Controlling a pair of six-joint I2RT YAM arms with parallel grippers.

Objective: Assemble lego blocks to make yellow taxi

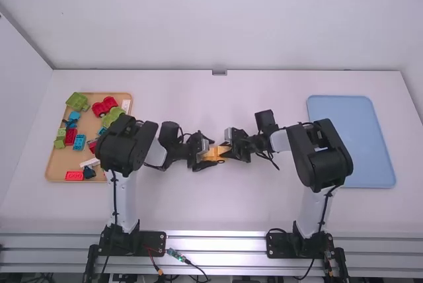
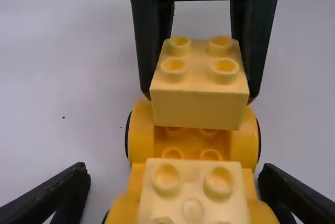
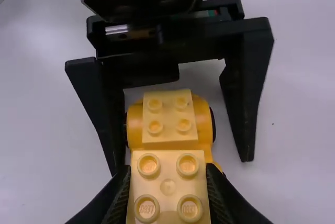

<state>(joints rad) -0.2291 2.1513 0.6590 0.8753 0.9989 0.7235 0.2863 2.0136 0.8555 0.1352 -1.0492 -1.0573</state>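
The right gripper (image 2: 200, 97), jaws pinching a pale block (image 2: 199, 111), stands just above the right end of the wheeled base (image 2: 191, 140), whose long axis runs left to right along the counter (image 1: 225, 210); the left gripper (image 2: 175, 173), jaws spread, straddles the left end, bearing a mounted block (image 2: 191, 182).

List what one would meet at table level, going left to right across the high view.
Tan tray with loose lego blocks → left end effector → yellow lego blocks → right end effector → blue tray.
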